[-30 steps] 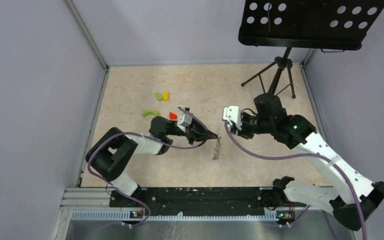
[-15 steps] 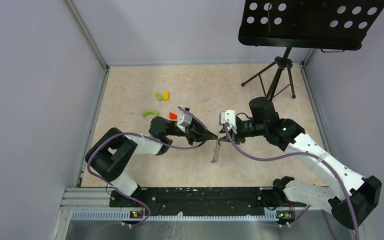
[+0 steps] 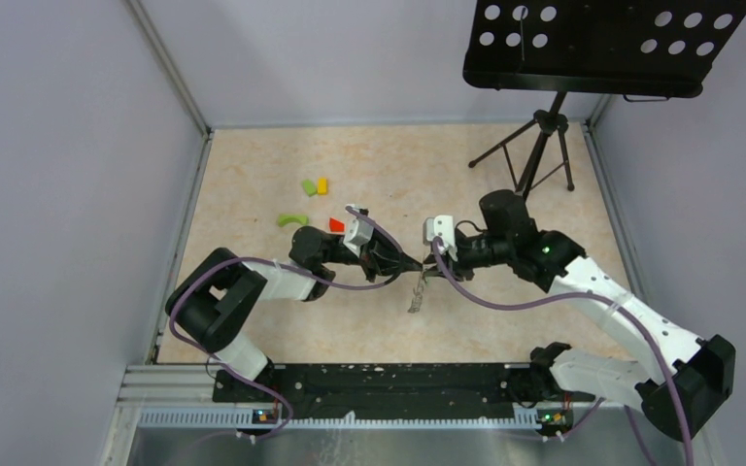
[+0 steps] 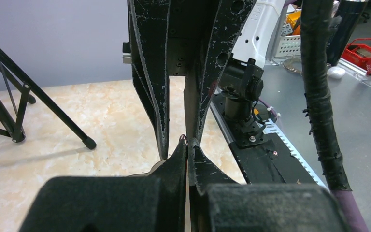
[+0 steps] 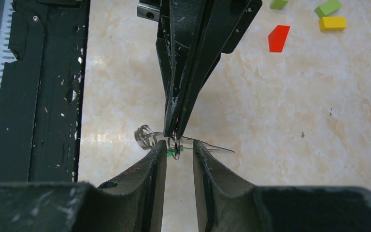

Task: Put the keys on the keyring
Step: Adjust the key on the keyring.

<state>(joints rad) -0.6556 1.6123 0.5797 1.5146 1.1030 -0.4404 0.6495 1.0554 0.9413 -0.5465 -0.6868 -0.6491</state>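
Observation:
My left gripper point(image 3: 414, 265) is shut, pinching the thin dark keyring point(image 5: 211, 146), which shows edge-on as a fine wire loop. A bunch of silver keys point(image 3: 418, 297) hangs below it; in the right wrist view their coiled rings point(image 5: 145, 137) and a green tag point(image 5: 174, 152) sit just under the left fingertips point(image 5: 174, 126). My right gripper point(image 5: 179, 147) is open, nose to nose with the left one, its fingers either side of the small ring and green tag. In the left wrist view my shut gripper point(image 4: 187, 144) meets the right fingers point(image 4: 157, 96).
Small coloured blocks lie behind the left arm: green point(image 3: 308, 186), yellow point(image 3: 322, 184), a green arch point(image 3: 291, 219), red point(image 3: 336, 224). A black music stand on a tripod point(image 3: 536, 146) is at the back right. A black rail point(image 3: 379, 383) runs along the near edge.
My right gripper has moved left, up to the left gripper's tips and the hanging keys. The left gripper has stayed shut and nearly still.

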